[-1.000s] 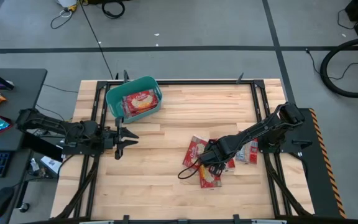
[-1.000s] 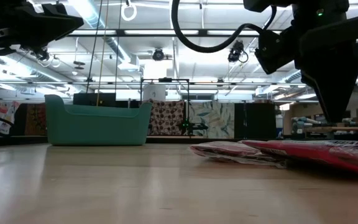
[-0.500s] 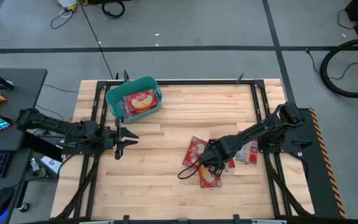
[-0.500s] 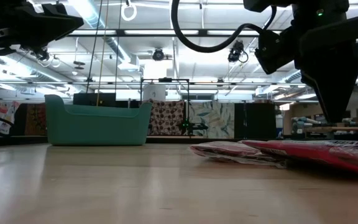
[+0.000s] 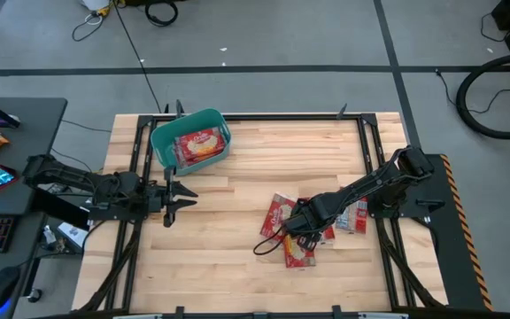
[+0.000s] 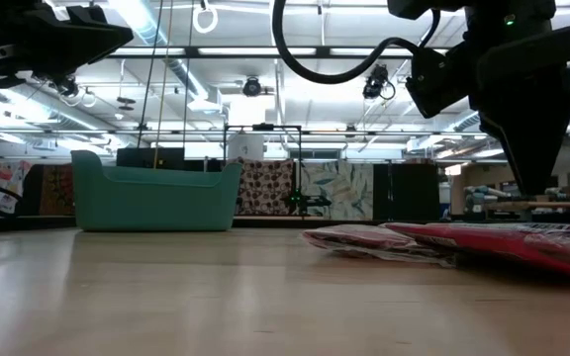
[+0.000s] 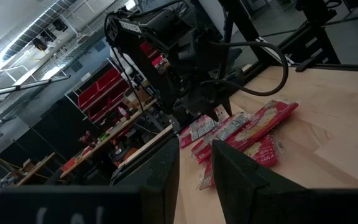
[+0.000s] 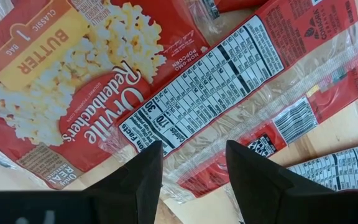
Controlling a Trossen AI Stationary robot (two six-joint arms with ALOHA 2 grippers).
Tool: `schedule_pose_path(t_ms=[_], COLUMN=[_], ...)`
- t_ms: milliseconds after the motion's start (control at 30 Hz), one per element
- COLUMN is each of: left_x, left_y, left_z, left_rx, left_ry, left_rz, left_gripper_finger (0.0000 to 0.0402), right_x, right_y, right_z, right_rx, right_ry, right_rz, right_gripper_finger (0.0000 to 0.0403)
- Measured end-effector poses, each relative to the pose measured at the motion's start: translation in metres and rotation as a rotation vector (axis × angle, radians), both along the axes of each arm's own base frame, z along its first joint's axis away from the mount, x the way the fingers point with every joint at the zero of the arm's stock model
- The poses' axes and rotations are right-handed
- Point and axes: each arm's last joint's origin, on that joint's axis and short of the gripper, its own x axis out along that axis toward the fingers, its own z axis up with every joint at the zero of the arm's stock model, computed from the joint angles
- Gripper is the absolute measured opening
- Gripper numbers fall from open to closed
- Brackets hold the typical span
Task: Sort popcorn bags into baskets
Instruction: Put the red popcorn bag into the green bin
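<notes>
— Where are we seeing the right gripper (image 8: 188,163)?
— Hovering, jaws parted and empty, over the popcorn bags (image 5: 301,229). The left gripper (image 5: 168,197), also parted, is waiting near the teal basket (image 5: 163,139).

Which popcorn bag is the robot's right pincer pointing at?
Start at the pile of red popcorn bags on the wooden table, far from the teal tub. The right pincer hangs open right over one bag there. Its neighbour shows a popcorn picture; this one shows a white panel of small black print.
</notes>
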Motion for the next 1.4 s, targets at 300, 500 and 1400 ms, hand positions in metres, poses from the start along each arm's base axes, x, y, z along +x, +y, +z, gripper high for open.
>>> schedule_pose_path(t_ms=[300, 500, 1400], left_x=[0.0, 0.0, 0.0], left_y=[0.0, 0.0, 0.0], left_z=[0.0, 0.0, 0.0], left_rx=[0.0, -0.001, -0.01], left_ry=[-0.001, -0.003, 0.002], left_rz=[0.0, 0.0, -0.001], left_gripper_finger=[0.0098, 0.0098, 0.0098], right_x=[0.008, 0.013, 0.076], right_y=[-0.011, -0.017, -0.033], right_z=[0.0, -0.002, -0.019], right_rx=[0.107, 0.119, -0.241], right_ry=[-0.01, -0.021, 0.209], right_rz=[-0.045, -0.04, -0.207], right_gripper_finger=[0.0181, 0.0181, 0.0182])
